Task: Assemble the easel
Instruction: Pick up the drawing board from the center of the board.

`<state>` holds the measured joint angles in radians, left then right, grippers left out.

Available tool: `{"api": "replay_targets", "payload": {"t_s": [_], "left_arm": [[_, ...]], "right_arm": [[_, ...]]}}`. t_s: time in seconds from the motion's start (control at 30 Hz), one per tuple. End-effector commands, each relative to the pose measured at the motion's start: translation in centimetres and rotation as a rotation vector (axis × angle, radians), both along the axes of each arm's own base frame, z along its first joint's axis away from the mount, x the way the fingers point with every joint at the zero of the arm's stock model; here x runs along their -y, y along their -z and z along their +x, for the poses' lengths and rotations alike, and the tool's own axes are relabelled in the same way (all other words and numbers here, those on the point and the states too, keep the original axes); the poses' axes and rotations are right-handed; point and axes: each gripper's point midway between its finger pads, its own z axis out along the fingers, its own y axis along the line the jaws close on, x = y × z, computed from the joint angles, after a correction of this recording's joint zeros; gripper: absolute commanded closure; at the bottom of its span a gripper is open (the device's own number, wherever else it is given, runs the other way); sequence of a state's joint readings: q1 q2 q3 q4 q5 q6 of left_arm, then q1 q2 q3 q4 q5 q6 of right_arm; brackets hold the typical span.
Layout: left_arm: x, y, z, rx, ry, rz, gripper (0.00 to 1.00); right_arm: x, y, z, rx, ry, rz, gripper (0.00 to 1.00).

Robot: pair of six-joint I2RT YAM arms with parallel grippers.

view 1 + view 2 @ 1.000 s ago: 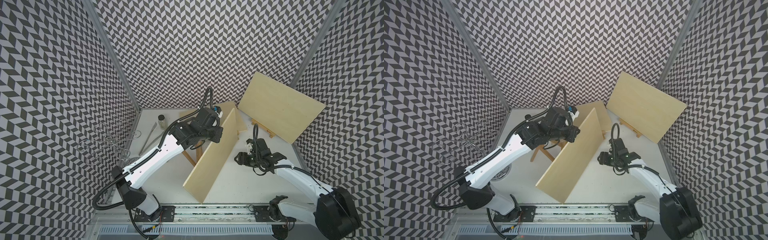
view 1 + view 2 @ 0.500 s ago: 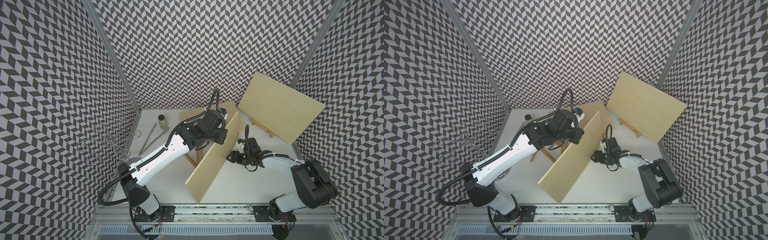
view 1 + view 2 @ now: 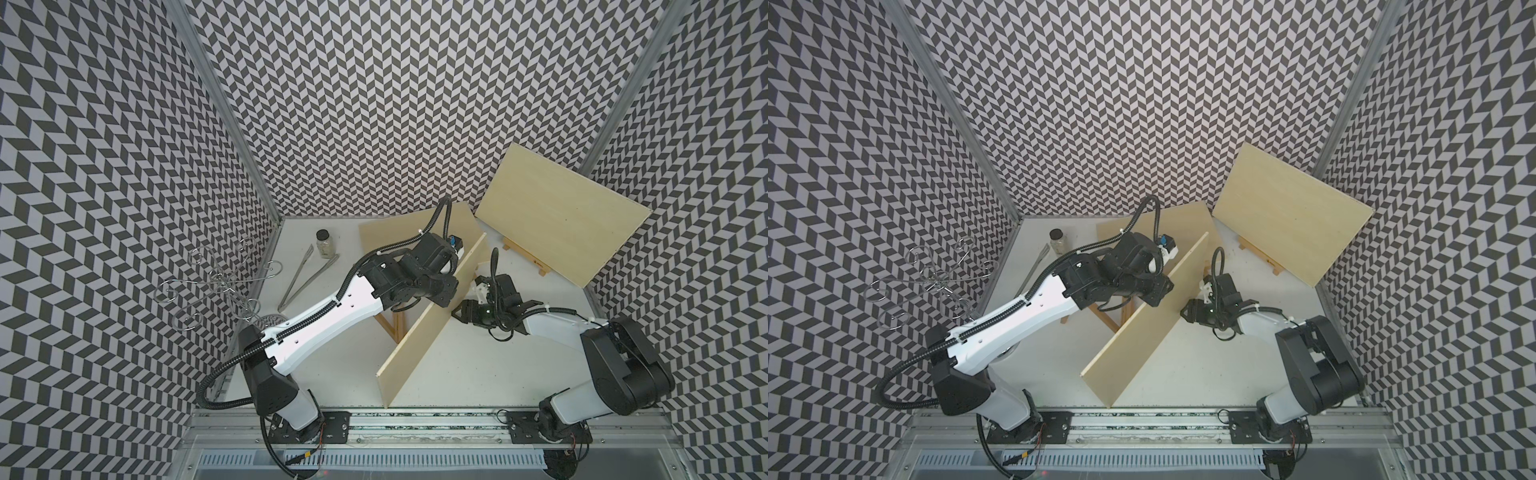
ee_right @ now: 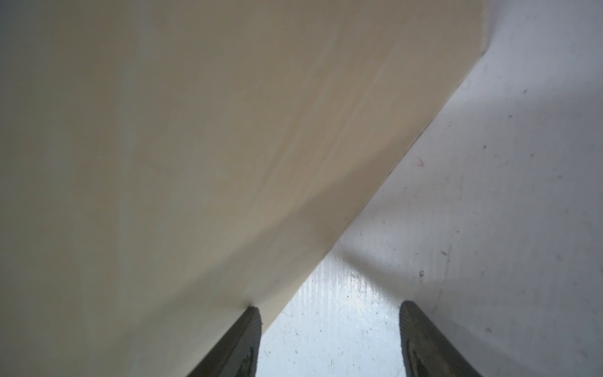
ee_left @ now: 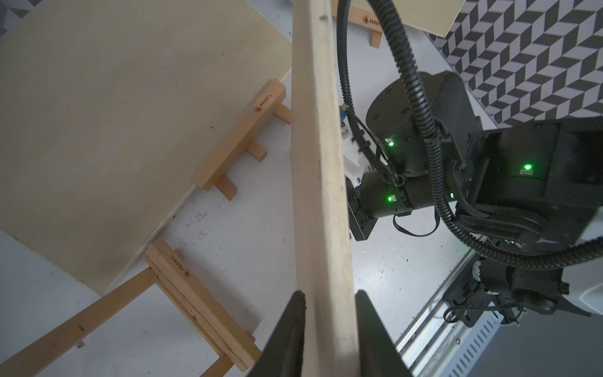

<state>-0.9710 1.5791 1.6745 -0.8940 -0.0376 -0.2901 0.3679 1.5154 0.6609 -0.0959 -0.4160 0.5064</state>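
A pale wooden board [image 3: 432, 328] [image 3: 1142, 332] stands on edge across the table's middle. My left gripper [image 3: 448, 297] [image 5: 329, 293] straddles its top edge, fingers close on both sides; whether they press it does not show. My right gripper [image 3: 461, 311] [image 4: 329, 310] is open low on the board's right side, with one fingertip [image 4: 251, 323] against its face and bare table between the fingers. A wooden easel frame [image 3: 392, 328] [image 5: 195, 293] lies on the table left of the board, partly under my left arm.
A second board [image 3: 561, 212] leans on a small easel [image 3: 525, 259] at the back right. A third board [image 3: 399, 237] rests on another easel ledge [image 5: 238, 137] at the back. A jar [image 3: 324, 243], metal tongs [image 3: 307, 276] and a wire stand [image 3: 216, 286] sit at the left.
My right gripper has moved left across the table until its fingertip meets the standing board. My left gripper shifted slightly right and farther along the board's top edge.
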Motion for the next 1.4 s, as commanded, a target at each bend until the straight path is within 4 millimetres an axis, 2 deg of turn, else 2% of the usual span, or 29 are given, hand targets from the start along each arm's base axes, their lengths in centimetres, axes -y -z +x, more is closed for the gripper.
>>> {"api": "replay_targets", "payload": {"t_s": [0.0,0.17,0.37,0.47,0.53,0.63,0.73,0.87,1.07,1.17,1.37], "left_arm": [[-3.3,3.7,-2.0,-0.086,-0.029,0.169,0.74],[-4.1,3.9,-3.3,-0.123,-0.063,0.187,0.74],[-3.9,5.1,-5.4,-0.138,-0.028,0.274,0.74],[-3.7,5.2,-5.8,-0.16,-0.016,0.283,0.89],[-3.6,5.0,-5.4,-0.145,-0.027,0.285,1.0],[-3.7,4.2,-4.6,-0.124,-0.078,0.281,1.0],[-3.2,2.5,-3.6,-0.085,-0.104,0.239,1.0],[-3.2,-1.7,-1.9,-0.051,-0.165,0.091,1.0],[-6.3,-8.1,1.0,-0.007,-0.279,-0.18,1.0],[-7.4,-10.3,1.5,0.028,-0.297,-0.247,1.0],[-9.6,-13.5,2.3,0.096,-0.354,-0.302,1.0]], "right_arm": [[-0.7,-1.9,2.2,0.096,0.008,0.038,0.33],[-0.8,-2.4,2.8,0.106,0.002,0.033,0.33],[-1.1,-3.0,3.3,0.117,-0.007,0.038,0.33],[-1.2,-3.3,3.3,0.123,-0.011,0.041,0.33],[-1.1,-3.6,3.4,0.129,-0.009,0.038,0.33],[-1.1,-4.2,3.4,0.143,-0.015,0.035,0.33],[-1.0,-5.1,3.5,0.16,-0.02,0.028,0.33],[-0.2,-6.8,3.7,0.192,0.002,0.005,0.32],[1.5,-9.0,3.6,0.232,0.046,-0.024,0.32],[1.9,-9.6,3.5,0.241,0.052,-0.044,0.32],[2.4,-10.7,3.7,0.264,0.071,-0.067,0.32]]}}
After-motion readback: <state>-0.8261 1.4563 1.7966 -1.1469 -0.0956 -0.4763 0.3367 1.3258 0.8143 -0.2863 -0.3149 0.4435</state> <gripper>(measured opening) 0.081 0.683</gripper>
